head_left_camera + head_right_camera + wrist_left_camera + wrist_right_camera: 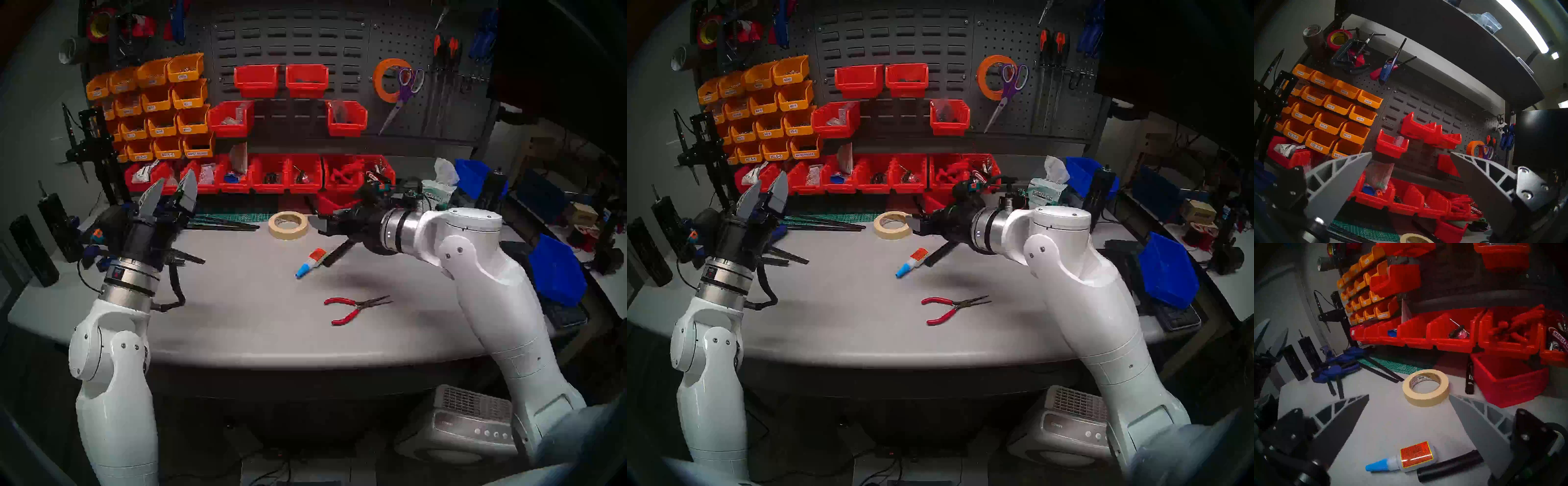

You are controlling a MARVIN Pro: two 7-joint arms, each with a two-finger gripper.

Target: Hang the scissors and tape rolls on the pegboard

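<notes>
With my right gripper (1409, 396) spread wide and empty, the cream masking-tape roll (1425, 387) lies flat on the bench at 12 o'clock just beyond my fingertips, likely light, stiff and 1-piece, best pinched across its wall through the core.

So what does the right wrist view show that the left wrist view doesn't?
Only the right wrist view: the open right gripper, the whole cream roll lying flat on the table, and a glue bottle.
Only the left wrist view: the orange roll and scissors hung on the pegboard.
Both: the open left gripper, the red bins and green mat.
</notes>
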